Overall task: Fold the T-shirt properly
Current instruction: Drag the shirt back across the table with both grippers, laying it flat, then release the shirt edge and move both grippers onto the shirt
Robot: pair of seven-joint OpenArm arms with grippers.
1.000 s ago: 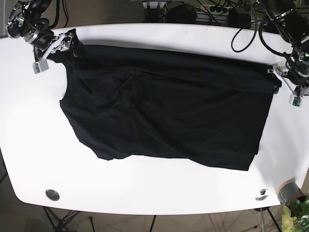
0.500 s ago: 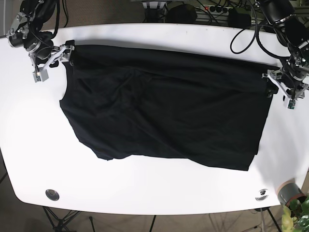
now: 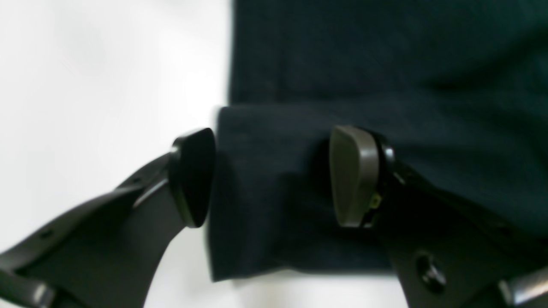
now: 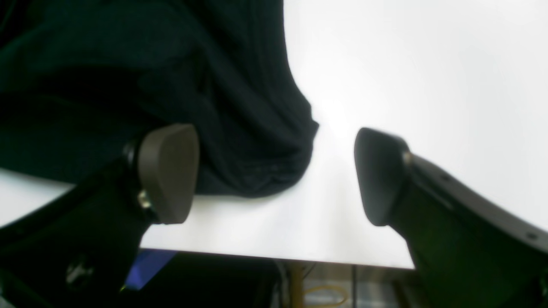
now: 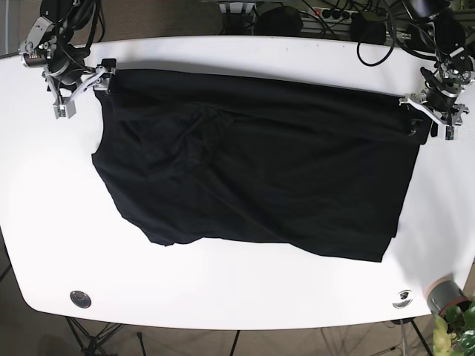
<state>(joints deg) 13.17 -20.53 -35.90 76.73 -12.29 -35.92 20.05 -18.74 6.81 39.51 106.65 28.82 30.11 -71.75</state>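
— white table [image 5: 245, 297] under our black t-shirt [image 5: 252, 178], its far corners blurred.
— our left gripper [image 3: 274, 175] now gapes partway and right gripper [image 4: 274, 171] wide, both having come down.

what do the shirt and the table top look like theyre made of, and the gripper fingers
T-shirt: soft knit fabric, probably cotton jersey; matte black, it creases and drapes, with faint ribbing in the right wrist view.
Table: hard, smooth white top, likely laminate or painted board; it shows a soft sheen.
Fingers: moulded plastic or rubber pads, dull grey-brown to black; which one is unclear.
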